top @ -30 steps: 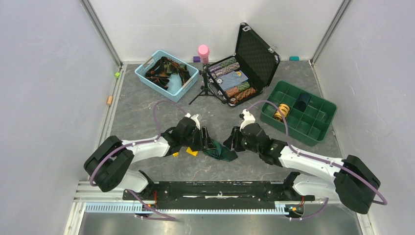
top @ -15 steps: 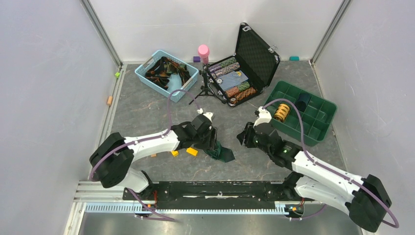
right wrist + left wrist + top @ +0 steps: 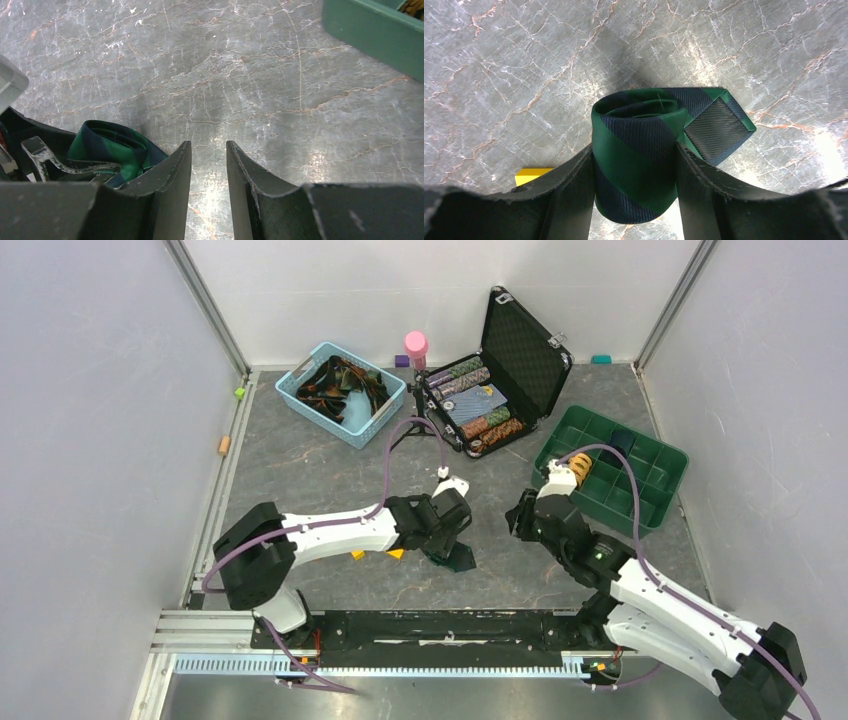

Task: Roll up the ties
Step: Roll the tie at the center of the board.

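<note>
Green-navy tie (image 3: 639, 145): rolled, mid table (image 3: 524, 75), pointed tail poking right
Left gripper (image 3: 633, 155): nearer, clamped across the tie
Right gripper (image 3: 208, 150): empty, jaws slightly apart, off to tie's right

You will find no lettering, number, brand or sign that can be read in any of the three views. The striped round chips (image 3: 467, 370) and the flat blue pack (image 3: 481, 397) in the open black foam-lined case (image 3: 525, 352), near the far edge of the grey marbled table (image 3: 290, 475), bear markings too small to make out. Even close up, the rolled green-and-navy striped fabric tie (image 3: 639, 145) shows only its weave.
</note>
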Controlling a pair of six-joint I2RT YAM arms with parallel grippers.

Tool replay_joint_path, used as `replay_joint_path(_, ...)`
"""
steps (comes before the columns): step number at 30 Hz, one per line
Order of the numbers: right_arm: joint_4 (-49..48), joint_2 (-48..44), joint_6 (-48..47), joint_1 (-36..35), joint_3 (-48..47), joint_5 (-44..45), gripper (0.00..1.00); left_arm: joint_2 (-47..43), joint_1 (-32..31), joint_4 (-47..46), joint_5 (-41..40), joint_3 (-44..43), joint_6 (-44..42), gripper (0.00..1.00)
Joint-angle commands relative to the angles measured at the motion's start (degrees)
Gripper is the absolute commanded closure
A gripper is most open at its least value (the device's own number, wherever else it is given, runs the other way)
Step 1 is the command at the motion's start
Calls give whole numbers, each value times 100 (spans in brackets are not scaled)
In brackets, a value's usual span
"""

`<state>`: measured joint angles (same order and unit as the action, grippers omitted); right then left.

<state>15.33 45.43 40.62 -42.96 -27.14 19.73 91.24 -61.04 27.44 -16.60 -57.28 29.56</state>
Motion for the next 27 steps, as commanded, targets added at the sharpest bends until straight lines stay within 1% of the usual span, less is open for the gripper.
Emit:
replay_joint_path(1,167,-269,3,33,-28,450,62,289,-193,680,-897,-264,-396,40)
replay_joint_path(11,613,-620,7,42,-229,918,63,980,-548,1264,-2002,-956,-931,40)
replay_joint_path(21,883,-1013,-6,43,-314,1351,64,1671,-1052,1686,-2760,-1408,-969,40)
replay_joint_path(26,969,-1057,-2,38,-307,1384,64,1917,-1264,1858,-2892,-1655,-836,36)
replay_joint_path(27,975,-1061,-10,38,-298,1391,64,1939,-1293,1891,-2901,-1701,-796,33)
